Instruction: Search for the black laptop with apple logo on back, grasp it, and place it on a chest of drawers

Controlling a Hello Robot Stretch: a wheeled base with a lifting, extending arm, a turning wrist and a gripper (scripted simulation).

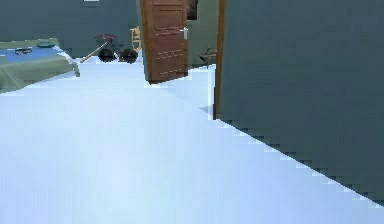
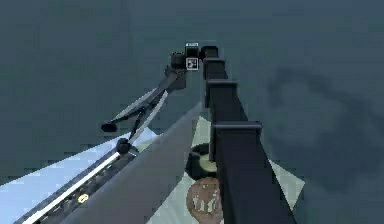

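While the end effector (image 2: pixel 113 138) hangs out against the dark wall (image 2: pixel 60 60), can't tell finger state or whether it's carrying anything. Grey slab (image 2: pixel 150 170) with pale edge just below it; can't tell if that's the laptop. Ahead: pale floor (image 1: pixel 120 150), brown door (image 1: pixel 165 40) standing open, bed (image 1: pixel 35 65) far left.
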